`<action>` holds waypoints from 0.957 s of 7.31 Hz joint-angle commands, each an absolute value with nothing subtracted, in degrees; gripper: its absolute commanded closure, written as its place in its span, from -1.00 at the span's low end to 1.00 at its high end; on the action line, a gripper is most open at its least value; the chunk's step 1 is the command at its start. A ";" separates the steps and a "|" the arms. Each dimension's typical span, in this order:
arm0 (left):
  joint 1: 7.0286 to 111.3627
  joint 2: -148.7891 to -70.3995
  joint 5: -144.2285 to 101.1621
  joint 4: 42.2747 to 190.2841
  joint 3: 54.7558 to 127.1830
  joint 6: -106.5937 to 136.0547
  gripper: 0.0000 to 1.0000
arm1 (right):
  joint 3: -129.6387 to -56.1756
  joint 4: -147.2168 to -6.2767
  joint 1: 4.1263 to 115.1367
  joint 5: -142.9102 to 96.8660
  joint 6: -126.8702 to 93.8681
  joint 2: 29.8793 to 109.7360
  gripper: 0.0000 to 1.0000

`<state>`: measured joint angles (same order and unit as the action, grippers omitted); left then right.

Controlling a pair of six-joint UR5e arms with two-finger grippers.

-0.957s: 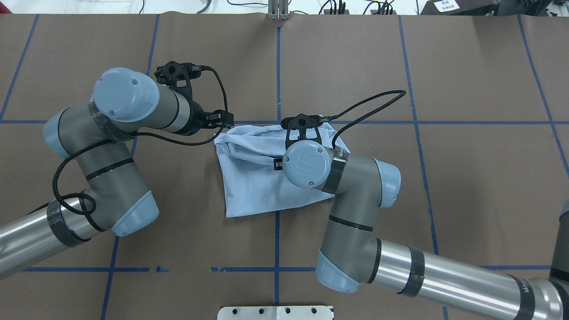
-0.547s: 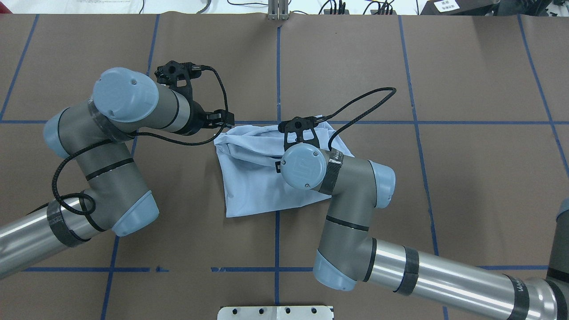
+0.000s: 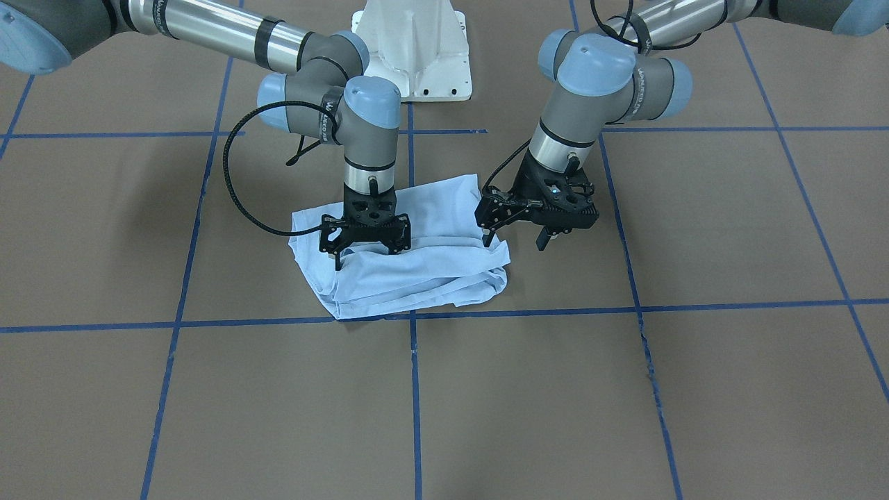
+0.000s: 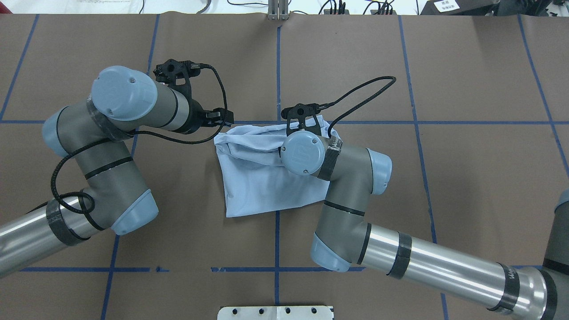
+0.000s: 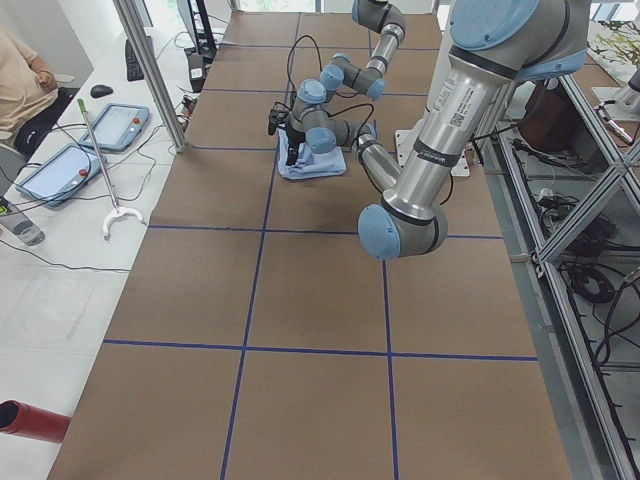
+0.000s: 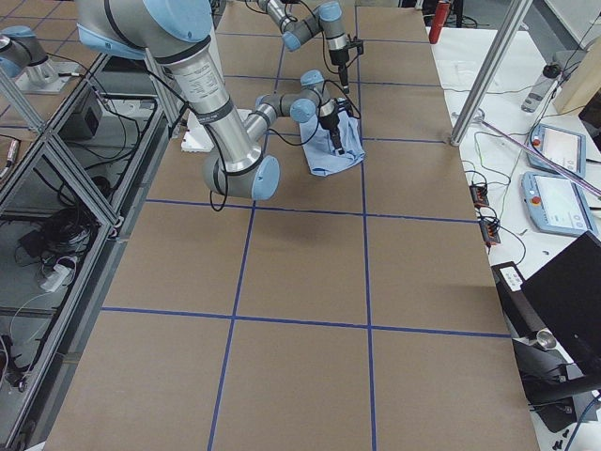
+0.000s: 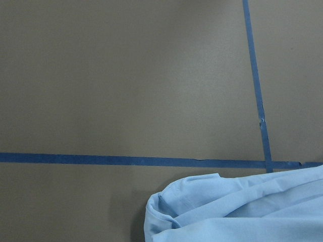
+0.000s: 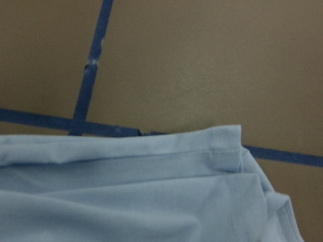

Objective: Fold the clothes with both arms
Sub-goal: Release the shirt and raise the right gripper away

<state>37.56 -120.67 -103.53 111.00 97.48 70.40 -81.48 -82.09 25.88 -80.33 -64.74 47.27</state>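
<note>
The pale blue T-shirt lies folded into a rumpled bundle at the table's middle, also seen from above. My right gripper slants down over the bundle's half on the robot's right. It is open, one fingertip touching the cloth. My left gripper is open beside the opposite edge, one finger at the cloth's side and the other over bare table. The left wrist view shows a rounded fold of the shirt. The right wrist view shows a hemmed corner. Collar and print are hidden.
Blue tape lines grid the brown table cover. The white pedestal base stands behind the shirt. A metal plate sits at the robot-side edge. A seated person and control tablets are beyond the table's far side.
My right arm's wrist has shifted away from the robot's base over the shirt. The left arm has barely moved. The shirt's outline is unchanged.
</note>
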 commanded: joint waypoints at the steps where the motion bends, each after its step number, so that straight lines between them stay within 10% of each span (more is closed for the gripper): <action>1: 37.62 -120.67 -103.54 111.01 97.56 70.40 -1.00 | -73.87 -79.46 29.69 -80.07 -64.60 42.49 -1.00; 7: 36.22 -120.85 -103.36 110.83 95.46 70.84 -1.00 | -62.40 -74.53 46.47 -99.43 -59.00 34.63 -1.00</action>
<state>37.00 -120.65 -103.46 110.97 96.49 70.63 -62.55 -74.52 43.00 -90.98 -61.58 35.30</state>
